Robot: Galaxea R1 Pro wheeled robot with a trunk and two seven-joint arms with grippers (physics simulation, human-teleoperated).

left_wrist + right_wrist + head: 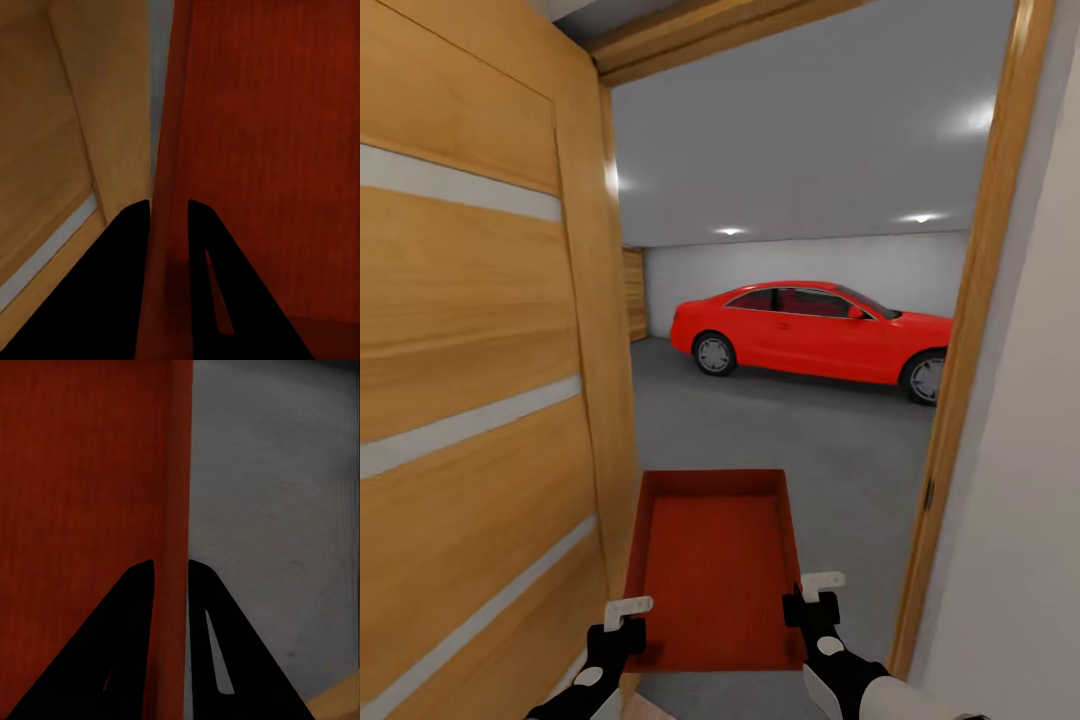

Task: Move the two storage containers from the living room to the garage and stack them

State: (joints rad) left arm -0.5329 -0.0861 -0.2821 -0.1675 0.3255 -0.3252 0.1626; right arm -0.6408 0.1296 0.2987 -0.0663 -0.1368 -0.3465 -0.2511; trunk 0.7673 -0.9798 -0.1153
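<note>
I hold one red-orange open-topped storage container (712, 565) level in front of me, in a doorway that opens onto the garage. My left gripper (622, 628) is shut on its left wall near the close corner. My right gripper (810, 605) is shut on its right wall. In the left wrist view the two dark fingers (127, 277) pinch the thin red wall (169, 150). The right wrist view has that arm's fingers (214, 645) clamped on the other wall (178, 472), with the grey concrete floor (277, 510) beyond. The bin is empty.
A wooden door (470, 350) stands open close on my left, almost touching the container. The right door frame (970, 330) and a white wall (1030, 500) hem in the other side. Ahead, grey garage floor (790, 430) leads to a glossy red car (815, 328).
</note>
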